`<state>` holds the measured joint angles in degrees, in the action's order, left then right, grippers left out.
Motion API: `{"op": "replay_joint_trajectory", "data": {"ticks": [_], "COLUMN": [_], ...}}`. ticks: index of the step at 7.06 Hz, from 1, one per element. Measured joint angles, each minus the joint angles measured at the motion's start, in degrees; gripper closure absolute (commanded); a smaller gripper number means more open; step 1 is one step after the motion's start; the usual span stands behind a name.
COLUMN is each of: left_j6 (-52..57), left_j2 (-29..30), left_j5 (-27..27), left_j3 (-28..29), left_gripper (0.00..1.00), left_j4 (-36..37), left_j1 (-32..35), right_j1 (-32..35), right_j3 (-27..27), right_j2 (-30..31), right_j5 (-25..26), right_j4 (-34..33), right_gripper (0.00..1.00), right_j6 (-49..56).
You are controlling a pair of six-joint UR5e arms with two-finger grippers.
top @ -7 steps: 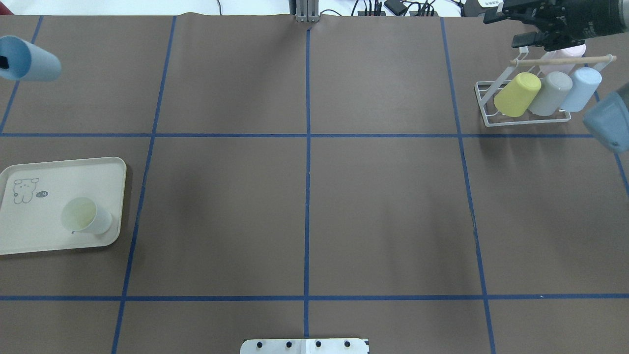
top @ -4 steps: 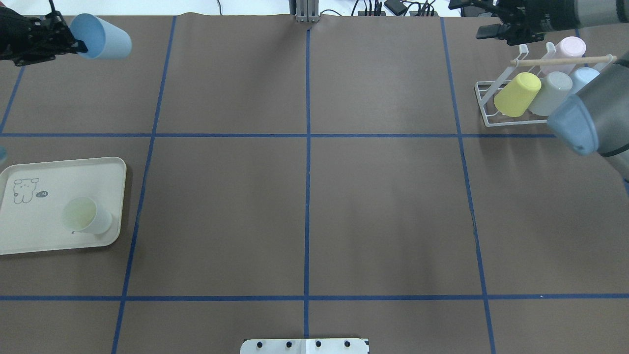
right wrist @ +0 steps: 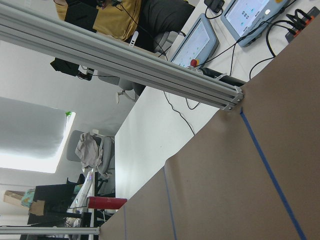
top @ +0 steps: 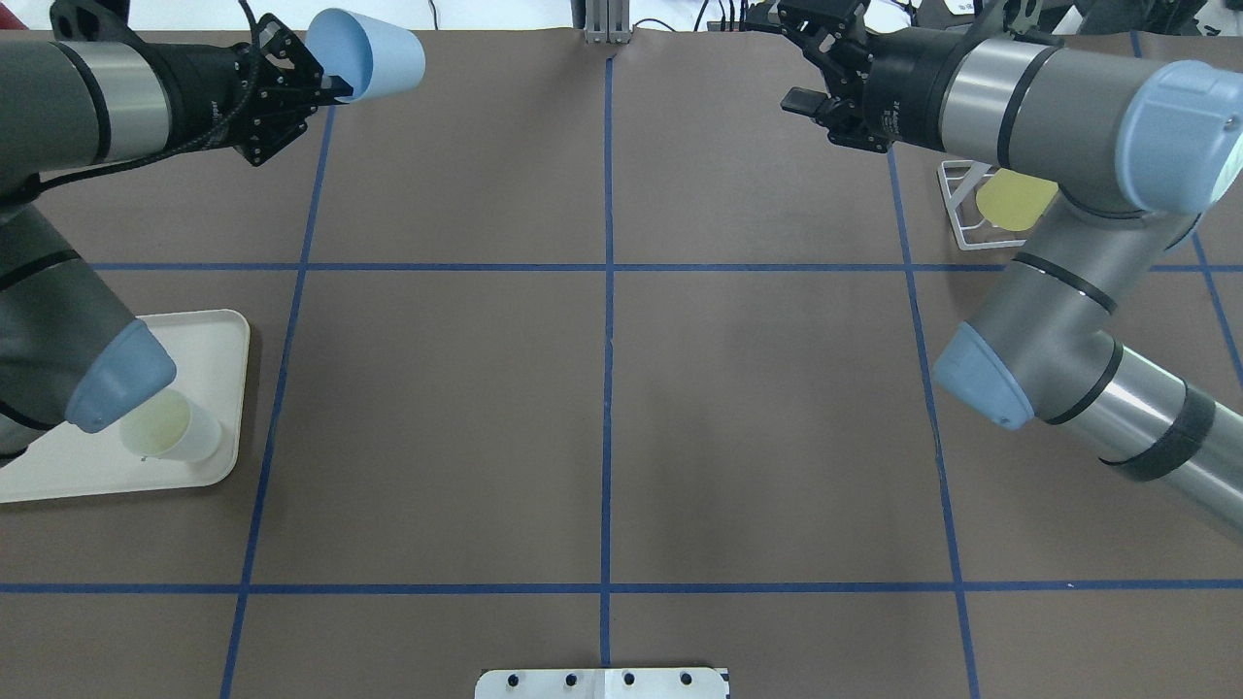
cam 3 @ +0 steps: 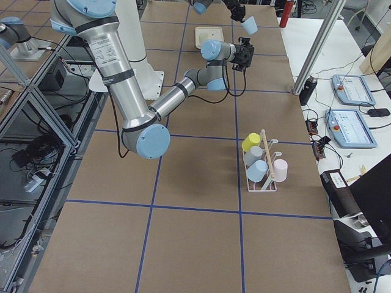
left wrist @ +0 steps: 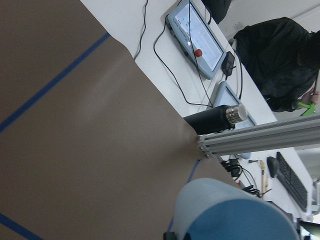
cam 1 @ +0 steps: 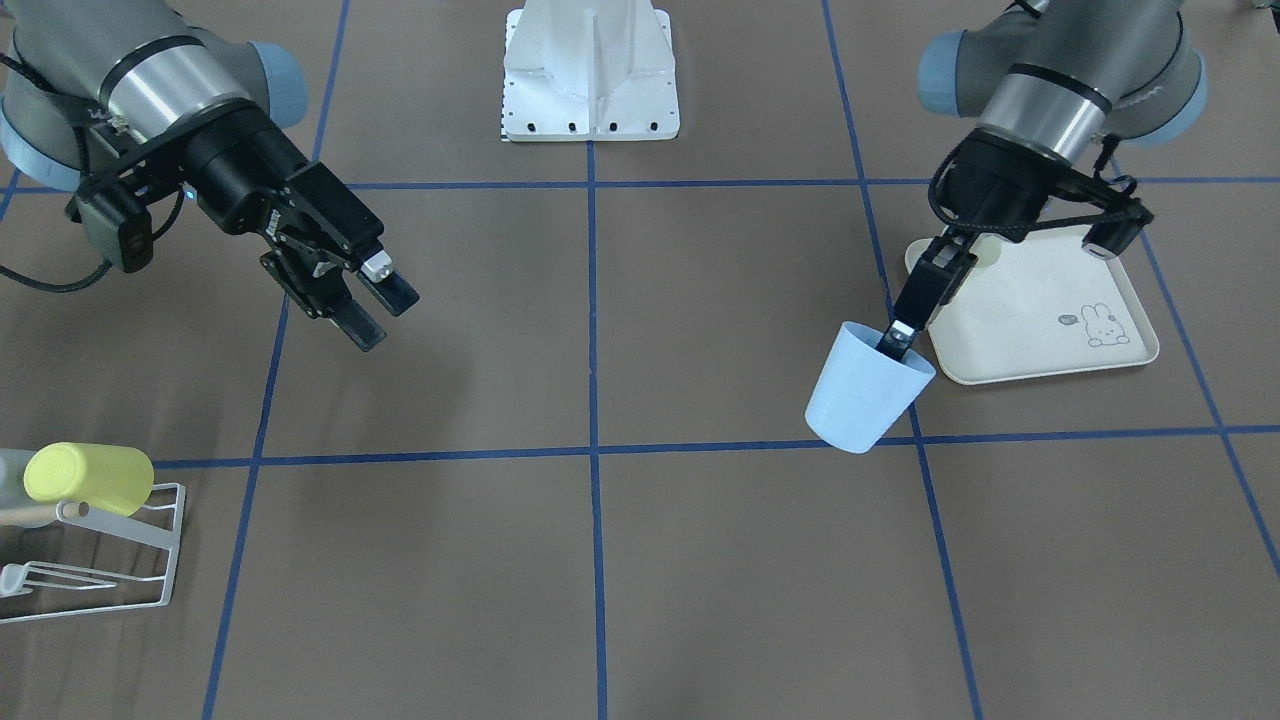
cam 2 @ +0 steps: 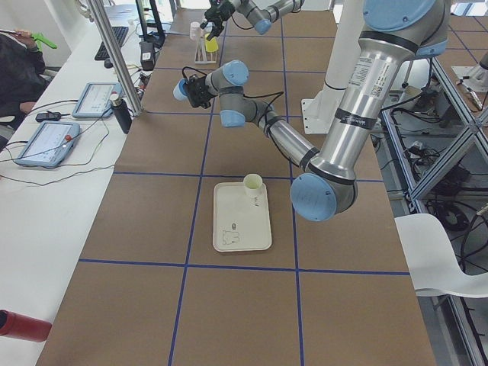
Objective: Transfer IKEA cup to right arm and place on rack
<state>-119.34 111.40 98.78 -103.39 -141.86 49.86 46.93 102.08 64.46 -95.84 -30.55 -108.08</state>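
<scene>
Brown taped table point(cam 1: 700, 560), plain pale-blue tapered IKEA cup point(cam 1: 862, 395) hanging tilted in the air just beside the cream tray point(cam 1: 1030, 320). Left gripper point(cam 1: 892, 340) pinches its rim; right gripper point(cam 1: 378, 312) fingers are spread, empty.

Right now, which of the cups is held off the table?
The light-blue cup, pinched at its rim by the left gripper; the others sit on tray or rack.

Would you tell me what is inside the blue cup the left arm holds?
One finger of the left gripper reaches inside the blue cup at its rim. Nothing else shows, though its bottom is out of sight.
</scene>
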Motion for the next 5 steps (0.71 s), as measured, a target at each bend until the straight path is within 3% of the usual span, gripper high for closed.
{"op": "replay_joint_trajectory", "data": {"ticks": [3, 5], "left_j6": [-22.54, -29.97], "left_j2": [5.57, 9.98], "left_j5": [-12.53, -22.62], "left_j3": [8.94, 15.57], "left_gripper": [1.00, 1.00], "left_j4": [-23.00, -36.85], "left_j1": [-6.17, -12.14], "right_j1": [-2.03, -4.27], "right_j3": [-0.19, -1.17], "right_j2": [-2.30, -3.02], "right_j5": [4.87, 8.90], "right_j4": [2.95, 6.53], "right_gripper": [0.00, 0.00], "right_j6": [-8.08, -10.27]}}
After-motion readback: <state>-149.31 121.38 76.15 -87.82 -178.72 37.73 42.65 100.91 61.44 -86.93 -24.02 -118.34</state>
